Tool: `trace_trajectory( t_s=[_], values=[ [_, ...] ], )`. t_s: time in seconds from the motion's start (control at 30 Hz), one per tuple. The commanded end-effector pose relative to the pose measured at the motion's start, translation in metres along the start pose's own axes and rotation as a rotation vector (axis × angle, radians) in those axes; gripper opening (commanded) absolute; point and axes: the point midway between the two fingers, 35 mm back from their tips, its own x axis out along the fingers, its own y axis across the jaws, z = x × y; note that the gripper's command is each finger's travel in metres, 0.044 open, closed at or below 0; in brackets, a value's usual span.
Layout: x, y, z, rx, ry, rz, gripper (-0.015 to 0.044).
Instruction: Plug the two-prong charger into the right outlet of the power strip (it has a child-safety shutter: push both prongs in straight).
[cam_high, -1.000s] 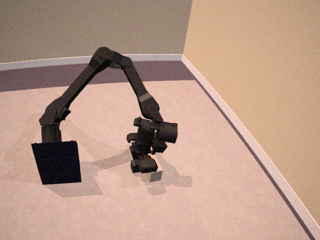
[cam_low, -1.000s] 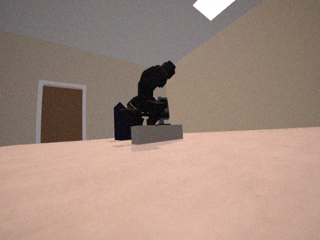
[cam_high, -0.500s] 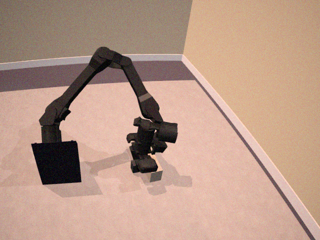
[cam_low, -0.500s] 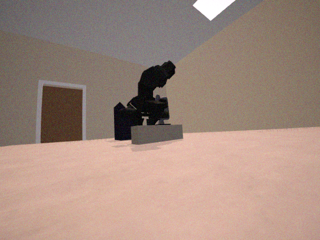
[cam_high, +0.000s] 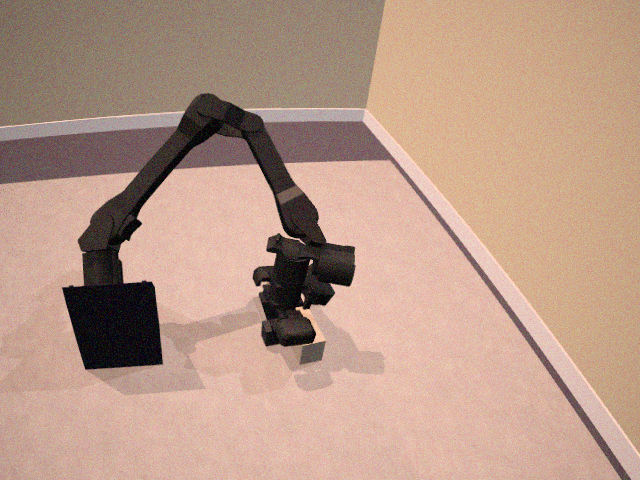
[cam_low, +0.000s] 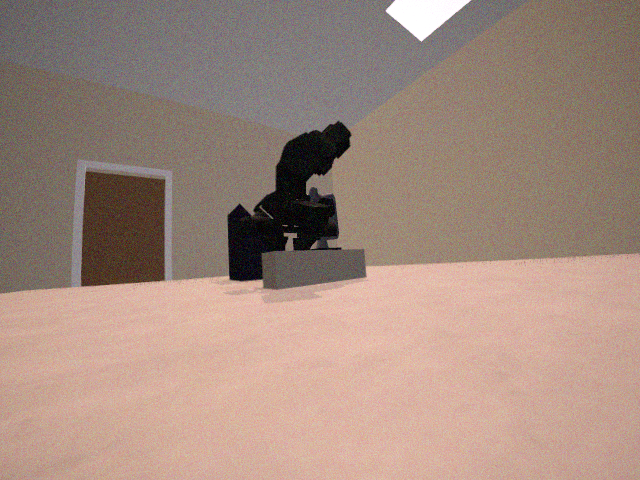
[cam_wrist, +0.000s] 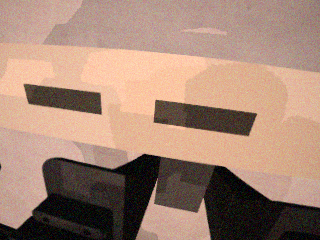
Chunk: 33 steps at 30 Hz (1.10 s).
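The power strip (cam_high: 312, 353) (cam_low: 317, 268) (cam_wrist: 127, 95) is a pale bar on the floor. Its top shows two dark outlets in the wrist view, one left (cam_wrist: 63, 99) and one right (cam_wrist: 205, 118). My gripper (cam_wrist: 182, 153) is shut on a grey block, which I take for the charger (cam_wrist: 180, 192). In the wrist view the charger lies just below the strip's near edge, under the right outlet's left part. Its prongs cannot be seen, and no contact with the strip can be made out. In the top and exterior views the dark arm hides the charger.
The arm's black base box (cam_high: 116, 325) (cam_low: 242, 248) stands to the left in the top view. The arm arches from it to the strip and casts shadows across the strip's top. Walls and a brown door (cam_low: 124, 229) are in the background.
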Motion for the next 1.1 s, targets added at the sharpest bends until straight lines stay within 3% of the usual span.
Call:
trace_trajectory(
  t_s=[0.0, 0.3, 0.87, 1.07],
  values=[
    [0.0, 0.0, 0.0, 0.0, 0.0, 0.0, 0.0],
    [0.0, 0.0, 0.0, 0.0, 0.0, 0.0, 0.0],
    [0.0, 0.0, 0.0, 0.0, 0.0, 0.0, 0.044],
    [0.0001, -0.0001, -0.0013, -0.002, -0.002, 0.0, 0.044]
  ],
)
